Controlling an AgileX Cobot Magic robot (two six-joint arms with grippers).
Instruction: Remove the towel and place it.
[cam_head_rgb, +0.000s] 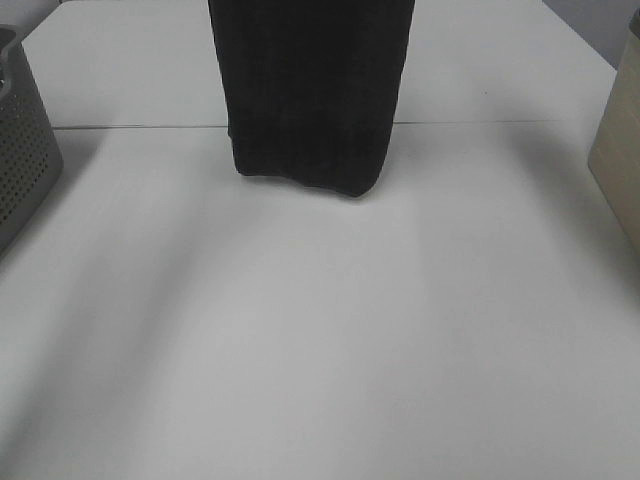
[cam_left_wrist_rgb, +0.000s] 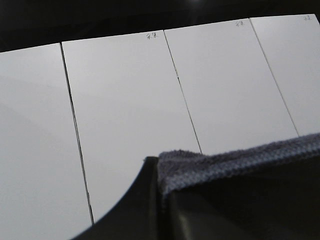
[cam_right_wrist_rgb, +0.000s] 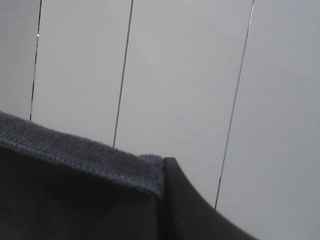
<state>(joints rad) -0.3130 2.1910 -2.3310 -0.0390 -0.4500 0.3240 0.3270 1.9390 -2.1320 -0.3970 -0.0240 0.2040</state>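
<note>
Closed tight on the top hem, left pincer (cam_left_wrist_rgb: 161, 192) and right pincer (cam_right_wrist_rgb: 162, 200) each grip 1 end; towel (cam_head_rgb: 310, 90) hangs straight below them, long axis vertical, equally near both arms; its lower edge is at or just above the white tabletop (cam_head_rgb: 320, 340); grey basket (cam_head_rgb: 20, 150) far left.

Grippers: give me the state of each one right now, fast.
Left gripper: shut on the hemmed edge of the long dark navy terry-cloth towel.
Right gripper: shut on the same towel's edge.
</note>
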